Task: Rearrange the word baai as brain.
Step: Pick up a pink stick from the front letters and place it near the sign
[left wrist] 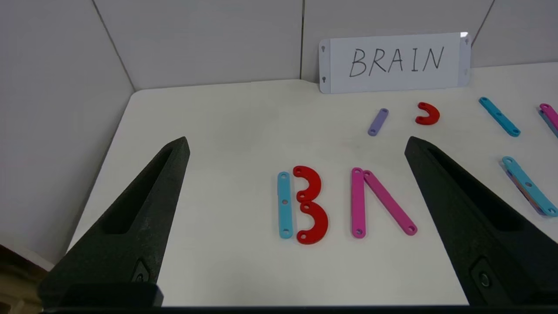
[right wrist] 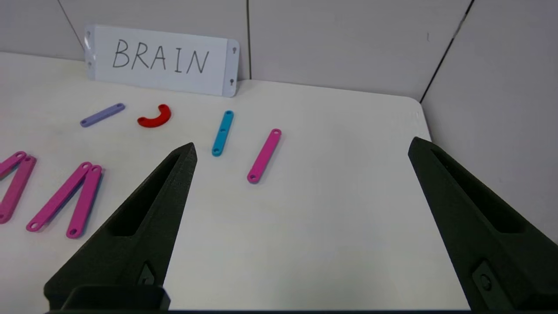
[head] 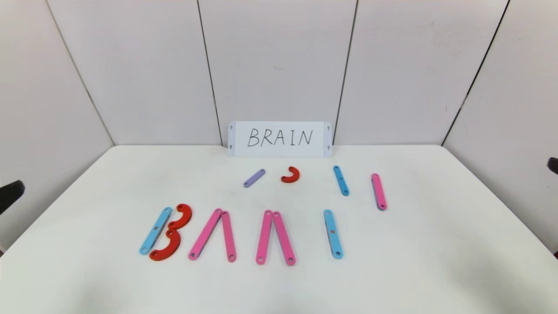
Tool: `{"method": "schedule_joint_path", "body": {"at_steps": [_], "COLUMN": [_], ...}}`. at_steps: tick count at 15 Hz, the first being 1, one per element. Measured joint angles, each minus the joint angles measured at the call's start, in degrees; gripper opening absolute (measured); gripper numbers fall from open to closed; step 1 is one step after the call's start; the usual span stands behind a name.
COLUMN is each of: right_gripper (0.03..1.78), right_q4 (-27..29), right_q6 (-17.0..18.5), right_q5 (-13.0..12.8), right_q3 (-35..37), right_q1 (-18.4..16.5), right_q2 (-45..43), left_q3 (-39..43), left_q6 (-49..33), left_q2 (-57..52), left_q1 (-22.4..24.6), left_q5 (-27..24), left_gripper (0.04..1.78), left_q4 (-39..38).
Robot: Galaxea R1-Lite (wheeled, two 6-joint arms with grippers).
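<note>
Pink, light-blue and red strips spell the word baai (head: 239, 235) along the near middle of the white desk (head: 436, 261). The wrist views show the fingers: left gripper (left wrist: 296, 146) and right gripper (right wrist: 303, 146) both hang spread apart, holding nothing. Spare strips (head: 344, 180) lie behind, before the BRAIN card (head: 279, 139) propped against grey wall panels (head: 130, 65)
</note>
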Motion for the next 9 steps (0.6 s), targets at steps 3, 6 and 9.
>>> {"method": "schedule_joint_path", "body": {"at_steps": [3,6,9], "right_gripper": [1.7,1.7,1.7], "right_q4": [-0.38,-0.6,-0.68], "right_q6": [0.33,0.55,0.63], "right_q5": [0.11,0.16,0.2], "right_q3": [-4.24,-6.14,-8.24], "right_q1": [3.41,6.62,8.57], "right_q2": [8.9,16.43,24.55], "left_q3": [-4.94,-8.57,-10.17], "left_q6": [-0.05,-0.11,-0.05], "left_q2": [9.42,18.47,27.01], "left_q1": [-0.61,-2.51,-5.13], "left_q5": [-0.73,-0.99,-1.29], "left_gripper": [1.74,1.74,1.74], "left_q4": [0.0,0.34,1.02]}}
